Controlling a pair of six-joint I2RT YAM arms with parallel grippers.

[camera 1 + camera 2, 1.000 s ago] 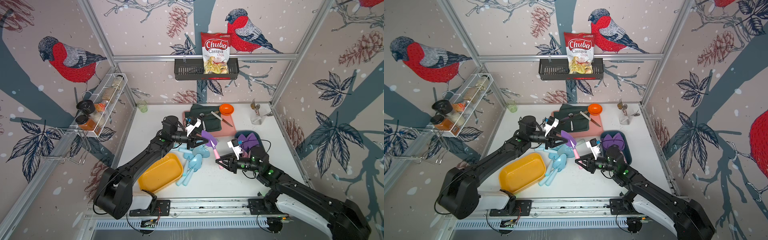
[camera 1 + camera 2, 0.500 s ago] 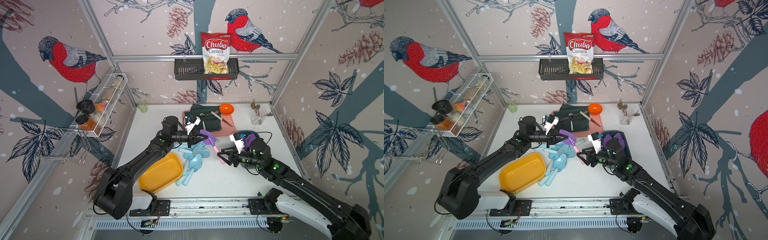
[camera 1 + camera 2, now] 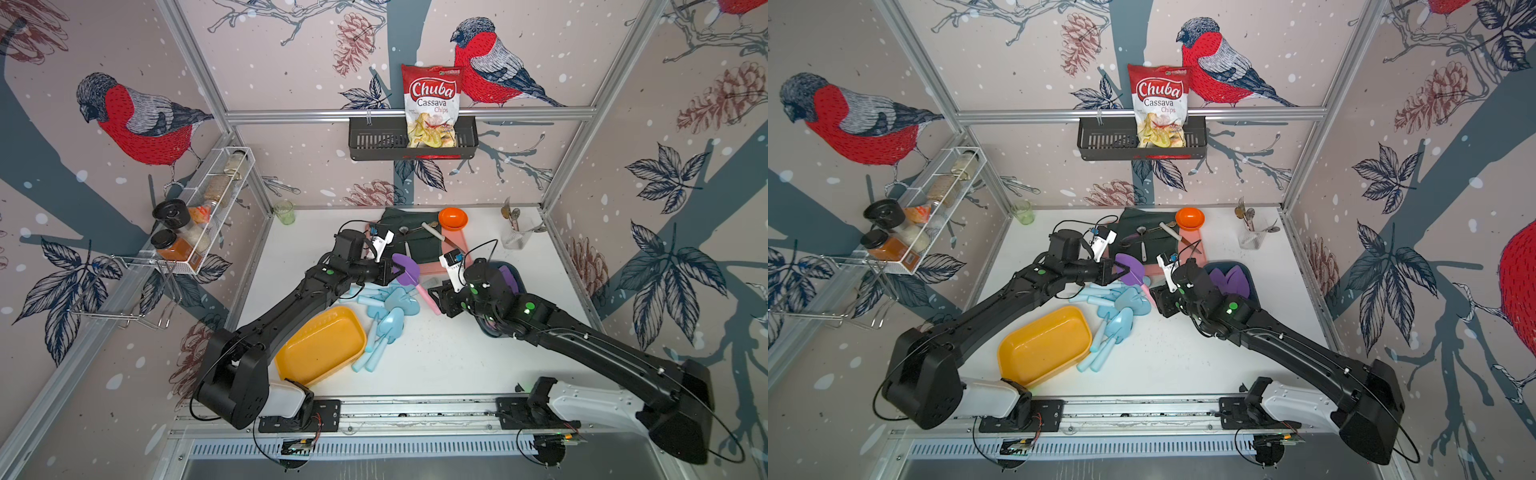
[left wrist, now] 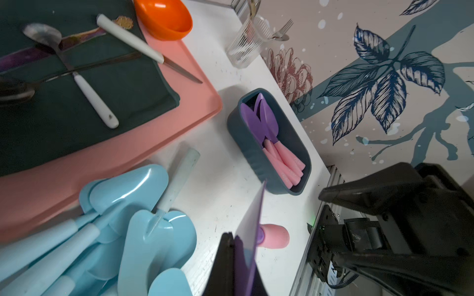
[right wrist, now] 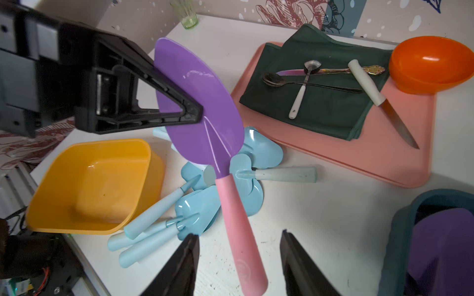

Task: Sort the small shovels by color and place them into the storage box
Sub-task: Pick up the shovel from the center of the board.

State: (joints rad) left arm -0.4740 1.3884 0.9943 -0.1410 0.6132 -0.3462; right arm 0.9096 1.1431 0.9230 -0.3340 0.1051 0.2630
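Inside bird-print walls, on a white tabletop (image 3: 436,357). Up off that surface, over the heap of light blue shovels (image 3: 388,309), a purple-and-pink shovel (image 5: 218,133). Pinched flat by its purple blade in the left gripper (image 5: 197,115), jaws clamped tight on the plastic. Slants with the pink handle lower, pointing toward the right gripper (image 5: 239,232). Passes between that gripper's two fingers (image 5: 184,256), jaws parted well wider than the handle, with clear space on one side. On the other side, cannot tell about contact. Released, grasping nothing.

Just beside the right gripper, a dark blue storage box (image 4: 238,133) with purple-bladed shovels (image 4: 259,120) inside, blades together at one end, pink handles at the other. By the left arm, just beside the blue heap's handles, a yellow storage box (image 3: 320,349). Farther back, a pink tray (image 4: 195,110) under a dark green cloth (image 4: 102,89), with spoons and a white-handled knife (image 4: 128,38) on the cloth.
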